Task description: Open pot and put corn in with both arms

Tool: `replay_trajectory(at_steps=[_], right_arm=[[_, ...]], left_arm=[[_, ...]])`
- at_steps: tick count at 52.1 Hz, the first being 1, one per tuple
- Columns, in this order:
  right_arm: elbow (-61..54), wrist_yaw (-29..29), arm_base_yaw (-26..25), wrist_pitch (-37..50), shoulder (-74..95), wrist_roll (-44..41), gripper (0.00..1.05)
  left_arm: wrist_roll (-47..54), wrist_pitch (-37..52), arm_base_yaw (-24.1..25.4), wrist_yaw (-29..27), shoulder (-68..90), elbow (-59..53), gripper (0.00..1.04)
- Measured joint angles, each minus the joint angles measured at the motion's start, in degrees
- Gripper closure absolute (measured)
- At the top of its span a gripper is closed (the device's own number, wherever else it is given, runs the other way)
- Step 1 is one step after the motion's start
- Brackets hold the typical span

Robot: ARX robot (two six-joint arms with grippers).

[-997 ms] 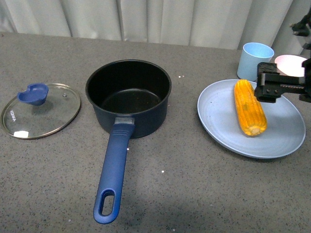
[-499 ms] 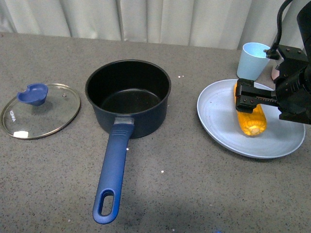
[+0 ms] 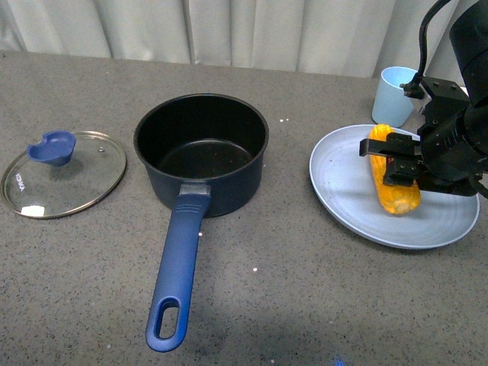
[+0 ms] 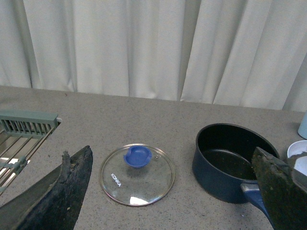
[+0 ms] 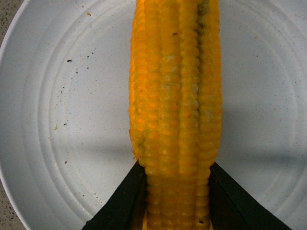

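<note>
The dark navy pot (image 3: 238,191) stands open at the table's middle, its long blue handle (image 3: 177,267) pointing toward me. Left of it, its glass lid (image 3: 72,183) with a blue knob lies flat. On the pale blue plate (image 3: 343,183) at the right lies the yellow-orange corn (image 3: 398,197), and my right gripper (image 3: 390,162) is shut across its middle. In the right wrist view both black fingers (image 5: 122,201) press the corn (image 5: 177,96). My left gripper (image 4: 175,201) hangs open and empty, on the near side of the lid (image 4: 139,179) and the pot (image 4: 216,179).
A light blue cup (image 3: 393,91) stands just behind the plate, close to my right arm. A pale green rack (image 4: 24,129) shows at the table's far left in the left wrist view. White curtains close off the back.
My right gripper came in from the right over the plate, dropped onto the corn and shut on it. The corn still lies on the plate. Pot and lid stayed put.
</note>
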Motion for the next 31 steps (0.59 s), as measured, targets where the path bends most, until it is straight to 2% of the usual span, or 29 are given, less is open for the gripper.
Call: replay_trajectory(at_steps=[9,14,18,21,31], right_arm=[[-2.6,-3.5,0.2,0.0,-4.3,0.1,0.84],[-4.9,-10.0,1.2,0.9,-10.4,1.6,0.86],[-4.7,-17.9,3.4,1.0,-15.8,4.0,0.89],[-4.0,-21.8,5.0,1.0,-17.2,5.7,0.9],[-1.0,-27.7,10.8,1.6,-17.1,11.4,0.92]], left_arm=[[0.0,0.0,0.0,0.0,0.0,0.0,0.06],[0.0,0.0,0.0,0.0,0.0,0.0,0.06],[0.0,0.0,0.0,0.0,0.0,0.0,0.06],[0.0,0.0,0.0,0.0,0.0,0.0,0.06],[0.0,0.0,0.0,0.0,0.0,0.0,0.06]])
